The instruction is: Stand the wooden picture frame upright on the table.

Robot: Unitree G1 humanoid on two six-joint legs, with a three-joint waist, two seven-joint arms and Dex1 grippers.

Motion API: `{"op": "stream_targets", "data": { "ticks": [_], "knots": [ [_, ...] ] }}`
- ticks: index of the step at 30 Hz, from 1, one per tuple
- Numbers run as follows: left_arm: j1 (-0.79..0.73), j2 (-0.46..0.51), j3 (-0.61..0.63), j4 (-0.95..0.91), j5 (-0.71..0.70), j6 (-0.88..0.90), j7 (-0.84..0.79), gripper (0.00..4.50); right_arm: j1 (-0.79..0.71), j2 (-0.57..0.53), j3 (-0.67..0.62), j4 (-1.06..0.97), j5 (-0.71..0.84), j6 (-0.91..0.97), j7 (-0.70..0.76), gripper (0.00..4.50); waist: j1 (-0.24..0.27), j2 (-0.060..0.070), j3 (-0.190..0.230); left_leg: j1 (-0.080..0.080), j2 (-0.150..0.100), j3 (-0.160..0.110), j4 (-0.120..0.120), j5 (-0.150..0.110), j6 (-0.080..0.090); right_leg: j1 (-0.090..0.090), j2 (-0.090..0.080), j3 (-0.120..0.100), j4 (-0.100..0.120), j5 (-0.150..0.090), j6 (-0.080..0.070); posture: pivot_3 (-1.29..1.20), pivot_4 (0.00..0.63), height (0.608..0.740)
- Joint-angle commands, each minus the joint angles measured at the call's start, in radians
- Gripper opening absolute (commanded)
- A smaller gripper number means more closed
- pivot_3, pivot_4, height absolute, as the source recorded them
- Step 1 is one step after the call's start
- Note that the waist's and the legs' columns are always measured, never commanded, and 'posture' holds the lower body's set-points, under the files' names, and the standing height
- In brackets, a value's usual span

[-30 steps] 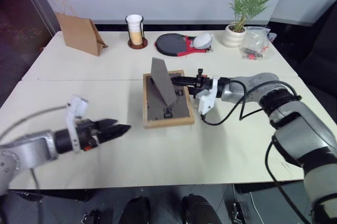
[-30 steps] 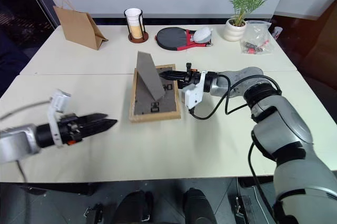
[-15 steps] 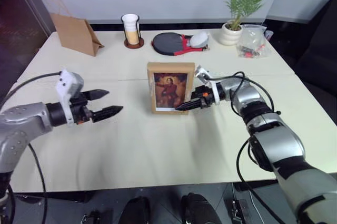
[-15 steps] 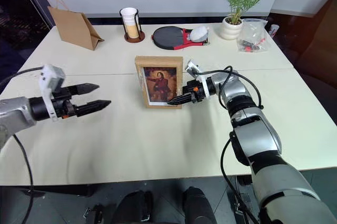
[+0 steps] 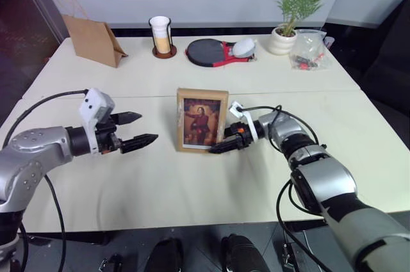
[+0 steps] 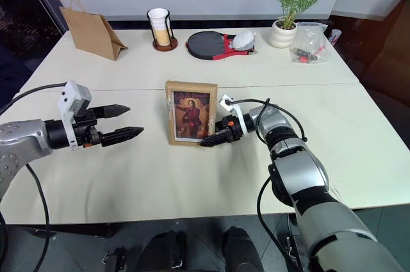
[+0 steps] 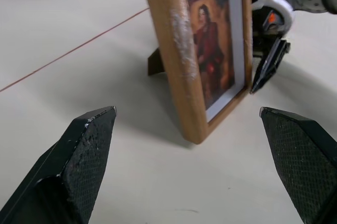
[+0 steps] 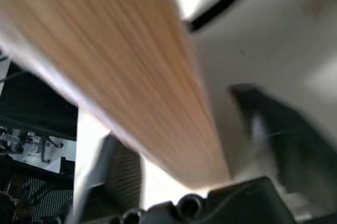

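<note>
Left eye view puts the wooden picture frame (image 5: pixel 202 120) upright near the middle of the pale surface (image 5: pixel 192 189), just on the robot's side of the seam between the two slabs, its portrait of a red-clothed figure facing the camera. In the left wrist view the fold-out stand (image 7: pixel 154 61) pokes out behind it and rests on the surface.

Right claw (image 5: pixel 218 146) sits low at the frame's bottom right corner, its black fingertips right against the wood; whether they still touch it I cannot tell. From these views I cannot tell how wide that claw is spread.

Left claw (image 5: pixel 142 128) hovers above the surface to the frame's left, well apart from it, pointing toward it with its two fingers spread wide and nothing between them.

Along the far edge stand a brown paper bag (image 5: pixel 93 40), a cup in a wire holder (image 5: pixel 160 36), a black and red paddle (image 5: pixel 214 52), a potted plant (image 5: pixel 291 13) and a clear plastic bag (image 5: pixel 311 50).
</note>
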State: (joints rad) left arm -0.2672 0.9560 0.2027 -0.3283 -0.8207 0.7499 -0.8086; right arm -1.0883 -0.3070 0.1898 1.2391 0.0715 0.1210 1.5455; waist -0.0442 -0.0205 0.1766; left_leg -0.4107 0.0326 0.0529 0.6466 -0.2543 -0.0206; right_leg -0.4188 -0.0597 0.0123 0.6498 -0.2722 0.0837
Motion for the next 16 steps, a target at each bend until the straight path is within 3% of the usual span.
{"op": "stream_targets", "data": {
  "ticks": [1,4,8,12,16],
  "knots": [
    [0.016,0.005,0.046,-0.041,-0.014,0.001,-0.03,4.5,0.031,-0.1,-0.013,-0.085,-0.029,-0.043,0.01,4.41,0.002,0.0,0.0,0.0,0.0,0.0,0.0,0.0,0.0,0.0,0.0,0.0,0.0,0.0,0.0,0.0,0.15,0.74],
    [0.035,0.005,0.058,-0.056,0.002,-0.016,-0.048,4.5,0.113,-0.225,-0.055,-0.283,-0.005,-0.024,0.003,4.41,0.013,0.0,0.0,0.0,-0.001,0.0,0.001,0.0,0.0,0.001,-0.001,0.0,0.0,0.0,0.0,0.0,0.15,0.74],
    [0.049,-0.01,0.085,-0.064,-0.002,-0.025,-0.052,4.5,0.306,-0.401,-0.162,-0.797,0.089,0.149,-0.045,4.41,0.027,0.001,0.001,0.0,-0.001,0.001,0.001,-0.001,0.002,0.0,-0.001,0.0,-0.001,0.0,0.0,0.0,0.15,0.74],
    [0.054,-0.018,0.087,-0.071,0.006,-0.031,-0.06,4.5,0.447,-0.515,-0.302,-1.248,0.22,0.376,-0.143,4.41,0.023,0.001,0.001,0.001,0.001,0.001,0.001,-0.001,0.002,0.0,0.001,0.001,0.0,0.0,0.0,0.0,0.15,0.74],
    [0.057,-0.015,0.055,-0.064,0.037,-0.052,-0.09,4.5,0.532,-0.578,-0.374,-1.493,0.307,0.518,-0.221,4.41,0.026,0.001,0.0,0.002,0.001,0.001,0.002,-0.001,0.002,0.002,0.003,0.001,0.0,0.0,0.0,0.0,0.15,0.74]
  ]
}}
